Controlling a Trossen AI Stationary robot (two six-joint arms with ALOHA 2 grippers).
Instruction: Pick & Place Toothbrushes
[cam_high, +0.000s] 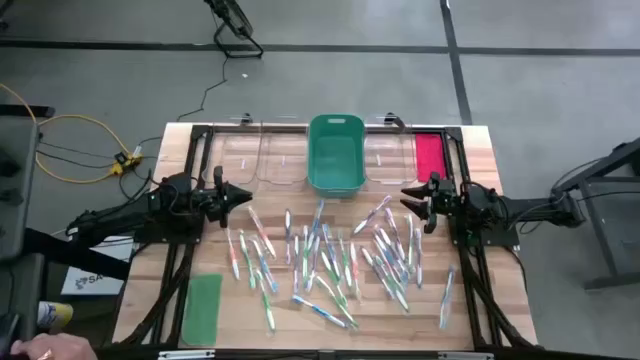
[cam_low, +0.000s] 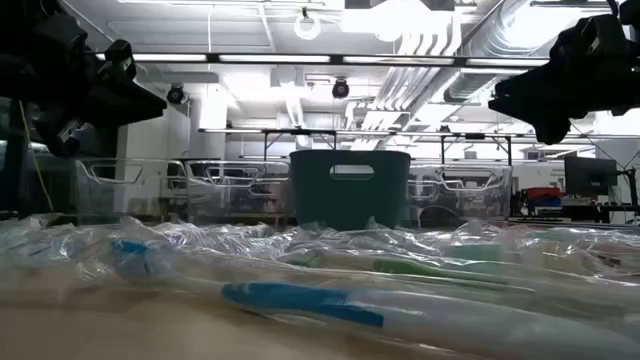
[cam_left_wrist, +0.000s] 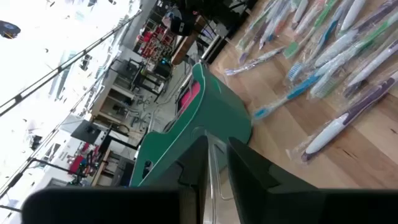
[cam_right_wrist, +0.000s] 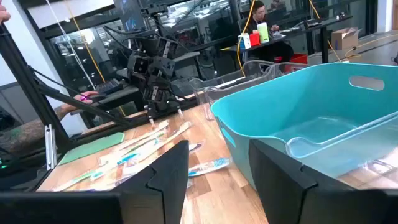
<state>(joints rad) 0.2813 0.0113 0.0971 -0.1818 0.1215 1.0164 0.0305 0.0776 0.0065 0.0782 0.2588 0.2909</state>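
Many thin toothbrushes (cam_high: 325, 255) with white or clear handles and green, blue or pink accents lie scattered flat on the wooden table's middle. They also show in the left wrist view (cam_left_wrist: 323, 62), the right wrist view (cam_right_wrist: 143, 146) and, close up, the low view (cam_low: 300, 295). My left gripper (cam_high: 245, 193) (cam_left_wrist: 217, 168) hovers above the table at the pile's left far corner, fingers a little apart, holding nothing. My right gripper (cam_high: 408, 195) (cam_right_wrist: 217, 168) hovers at the pile's right far corner, open and empty. Both point toward the middle.
A teal-green bin (cam_high: 335, 122) (cam_right_wrist: 298, 118) stands at the far edge, flanked by clear bins (cam_high: 255, 155) (cam_high: 388, 155). A red-pink lid (cam_high: 428, 155) lies far right and a green lid (cam_high: 203, 308) near left. A person's hand (cam_high: 60, 345) shows off the table's near left corner.
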